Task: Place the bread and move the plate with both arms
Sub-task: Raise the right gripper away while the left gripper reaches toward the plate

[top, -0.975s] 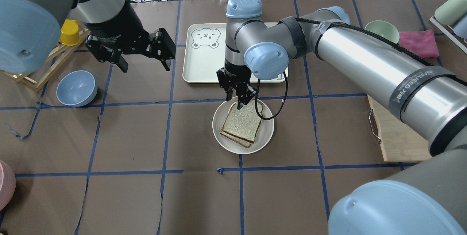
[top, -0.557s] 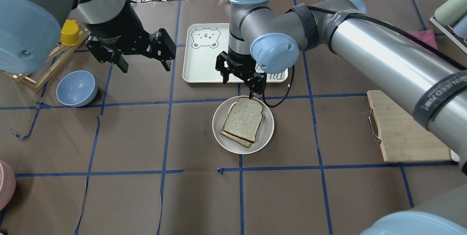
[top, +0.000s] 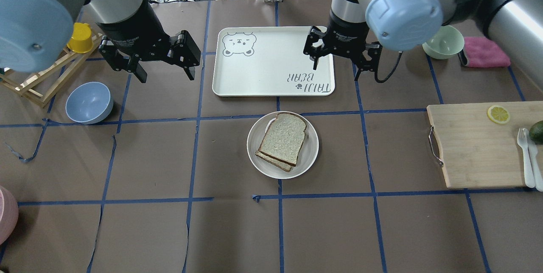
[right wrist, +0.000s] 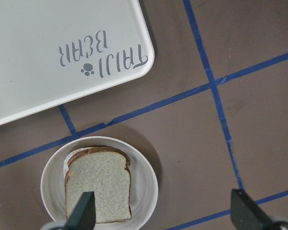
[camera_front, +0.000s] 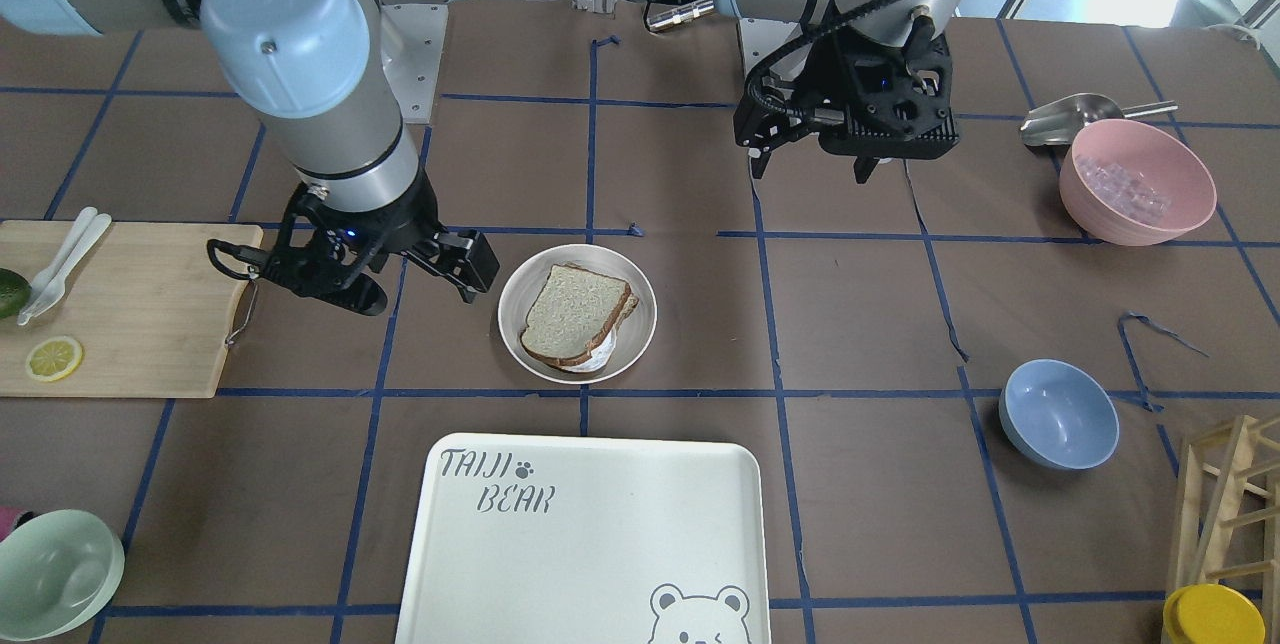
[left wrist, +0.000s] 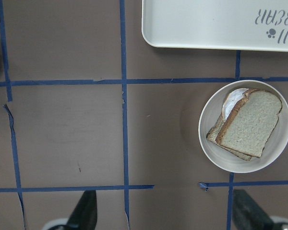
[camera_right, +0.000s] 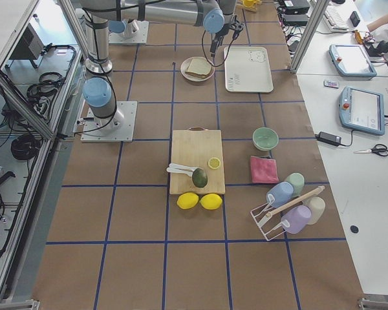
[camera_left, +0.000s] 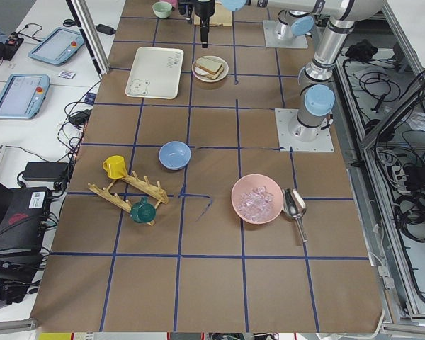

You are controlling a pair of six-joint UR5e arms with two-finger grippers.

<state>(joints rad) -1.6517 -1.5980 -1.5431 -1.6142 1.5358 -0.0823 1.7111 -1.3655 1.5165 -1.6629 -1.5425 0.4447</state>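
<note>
Bread (top: 283, 137): pale slice lying flat on the plate, domed crust pointing to the far side. It rests on a second slice (top: 273, 162) whose edge pokes out at the near left. A little egg white (left wrist: 233, 98) shows underneath at the far left.
Plate (top: 311, 151): round off-white dish in the middle of the table, where blue tape lines cross, just on the near side of the tray.
Left gripper (top: 167, 78): fingers spread wide with nothing between them, hovering over the far left of the table, well apart from the plate.
Right gripper (top: 336, 71): fingers spread wide and empty, hanging over the right edge of the tray, to the far right of the plate and touching neither.
Tray (top: 263, 73): cream rectangle with a bear drawing and lettering, on the far side of the plate.
Blue bowl (top: 89, 102): on the left, just nearer than the left gripper.
Cutting board (top: 471, 146): on the right, carrying a lemon slice (top: 498, 114) and white cutlery (top: 526, 154).
Green bowl (top: 443, 42): far right, beside a pink cloth (top: 485, 51).
</note>
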